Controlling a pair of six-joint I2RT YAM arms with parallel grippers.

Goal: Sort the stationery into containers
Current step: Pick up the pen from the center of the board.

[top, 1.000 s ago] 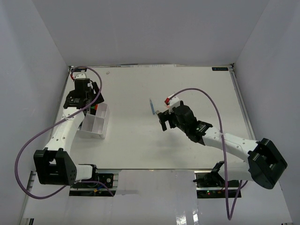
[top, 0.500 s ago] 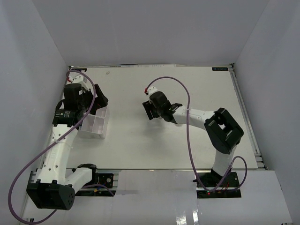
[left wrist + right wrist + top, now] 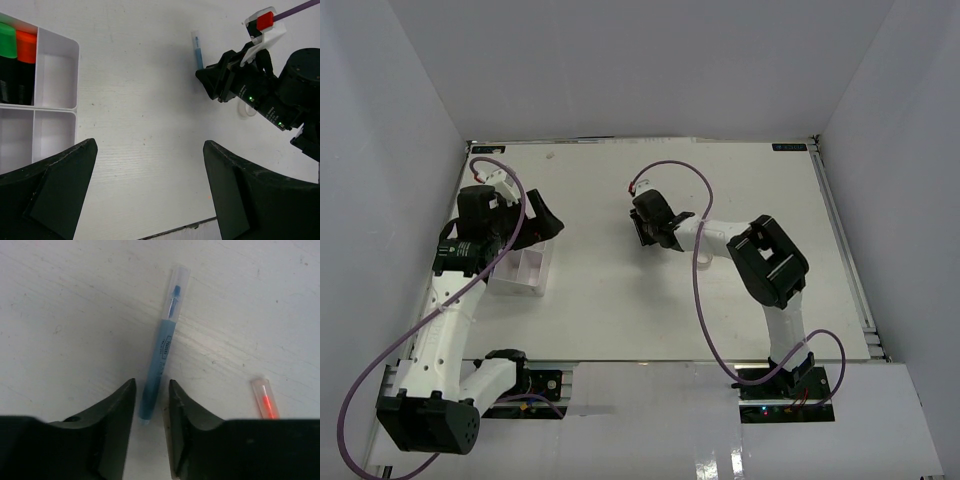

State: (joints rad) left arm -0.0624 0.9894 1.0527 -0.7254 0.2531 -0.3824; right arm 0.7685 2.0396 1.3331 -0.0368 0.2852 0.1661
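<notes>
A thin blue pen [image 3: 162,355] with a clear cap lies flat on the white table. My right gripper [image 3: 151,385] is down at the table with a finger on each side of the pen's rear end. Narrow gaps still show on both sides, so it is open. The left wrist view shows the same pen [image 3: 198,47] poking out from under that gripper [image 3: 205,74]. My left gripper [image 3: 150,145] hangs wide open and empty above the table, just right of the white divided tray [image 3: 76,75]. A green-capped highlighter [image 3: 7,40] and an orange-capped highlighter [image 3: 26,42] lie in one compartment.
The clear-capped end of a red pen [image 3: 265,400] lies on the table right of the pen. The tray [image 3: 525,270] sits at the left of the table by the left arm. White walls close in the table on three sides.
The right arm swung left and reached out to the pen, and its jaws narrowed around the pen's end. The left gripper rose away from the tray.
</notes>
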